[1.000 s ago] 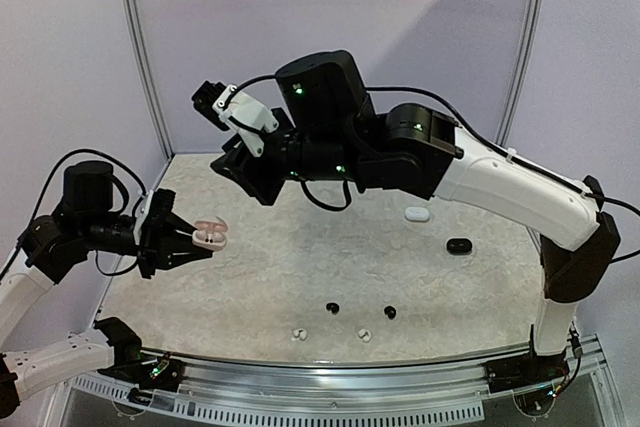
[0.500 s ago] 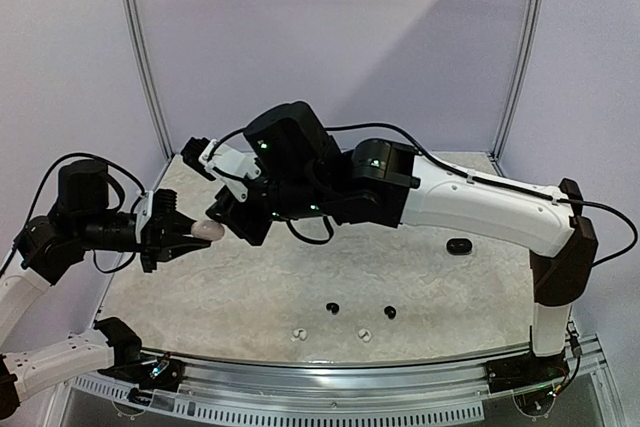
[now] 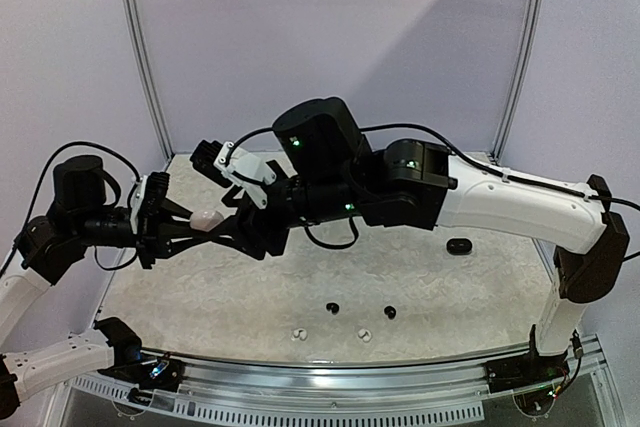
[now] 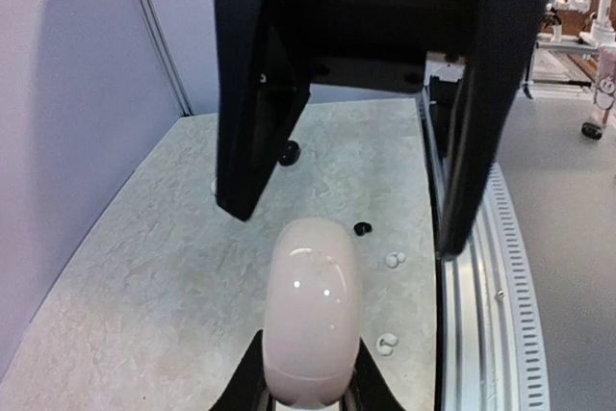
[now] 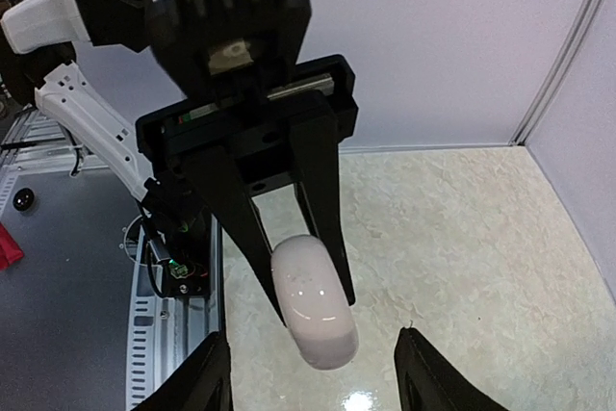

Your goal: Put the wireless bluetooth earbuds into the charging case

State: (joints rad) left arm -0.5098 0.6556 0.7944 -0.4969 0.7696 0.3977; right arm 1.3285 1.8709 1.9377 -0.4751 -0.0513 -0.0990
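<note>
In the top view, your left gripper [image 3: 198, 228] is clamped on a pale pink charging case [image 3: 206, 217]. It holds the case up off the table [image 3: 200, 297], over the left side. Your right gripper [image 3: 232, 234] is stretched across to the case. Its fingers stand open here. Two black earbuds [image 3: 332, 307] and two white earbuds [image 3: 297, 334] lie near the front edge, well apart from the case. A black case [image 3: 459, 246] lies far to the right.

In the left wrist view, the charging case is pinched at its near end between the left fingers [image 4: 248, 380]. Its lid looks shut. The right gripper's jaws stand wide apart just past it, one on each side.

In the right wrist view, your right jaws are apart with the case between them. They do not seem to touch it.
</note>
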